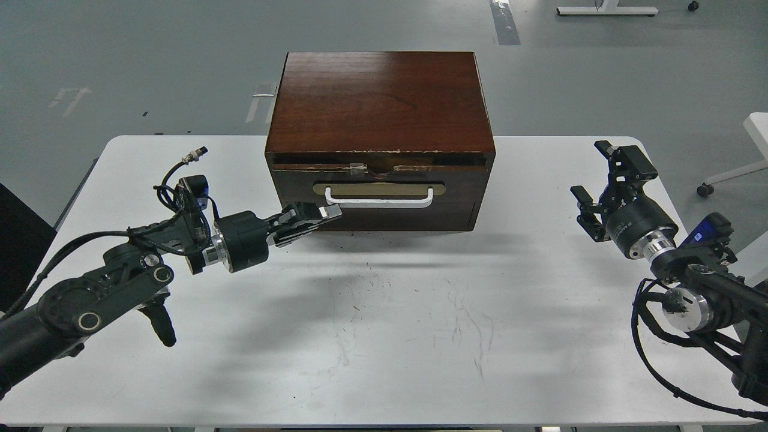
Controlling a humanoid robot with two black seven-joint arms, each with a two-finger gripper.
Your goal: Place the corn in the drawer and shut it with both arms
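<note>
head view: drawer (384, 195) sits nearly shut in the cabinet (378, 102) on the table (384, 336); left gripper (321, 216), fingers pinched together, touches its handle's left end; right gripper (600, 186) spread wide, well apart.

The drawer (380, 195) sits in the front of a dark red-brown wooden cabinet (380, 102) at the far middle of the white tabletop (384, 336). It looks slightly open, its front a little out from the cabinet face, with a thin dark slot along its chipped top edge. A white bar handle (378, 198) lies level across a tan oval plate (379, 188). The left claw (315, 219) has its fingers drawn together, tip just beside the handle's left end. The right claw (600, 186) hangs well apart to the right, fingers spread. No corn shows.
</note>
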